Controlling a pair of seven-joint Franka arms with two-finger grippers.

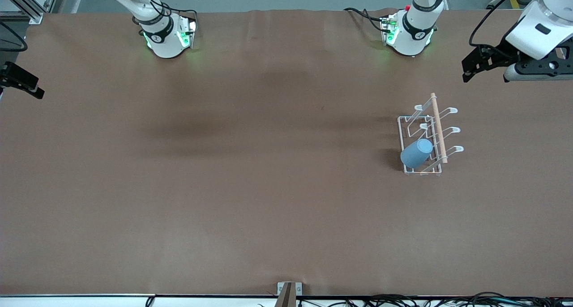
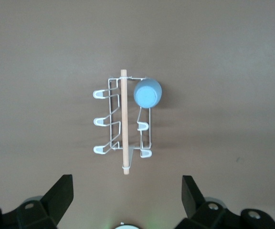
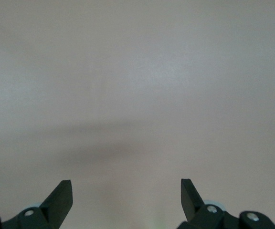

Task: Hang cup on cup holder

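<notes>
The white wire cup holder (image 1: 438,123) with a wooden rod along its top stands on the brown table toward the left arm's end. The light-blue cup (image 1: 416,153) hangs mouth-down on the prong nearest the front camera, on the side facing the right arm's end. In the left wrist view the holder (image 2: 124,119) and the cup (image 2: 147,92) lie well below. My left gripper (image 1: 474,65) is open and empty (image 2: 128,191), raised over the table at the left arm's end. My right gripper (image 1: 22,81) is open and empty (image 3: 126,193) over the right arm's end.
The two arm bases (image 1: 165,36) (image 1: 409,34) stand along the table's edge farthest from the front camera. A small metal bracket (image 1: 288,292) and cables (image 1: 447,300) lie at the edge nearest to it. A brown cloth (image 1: 250,164) covers the table.
</notes>
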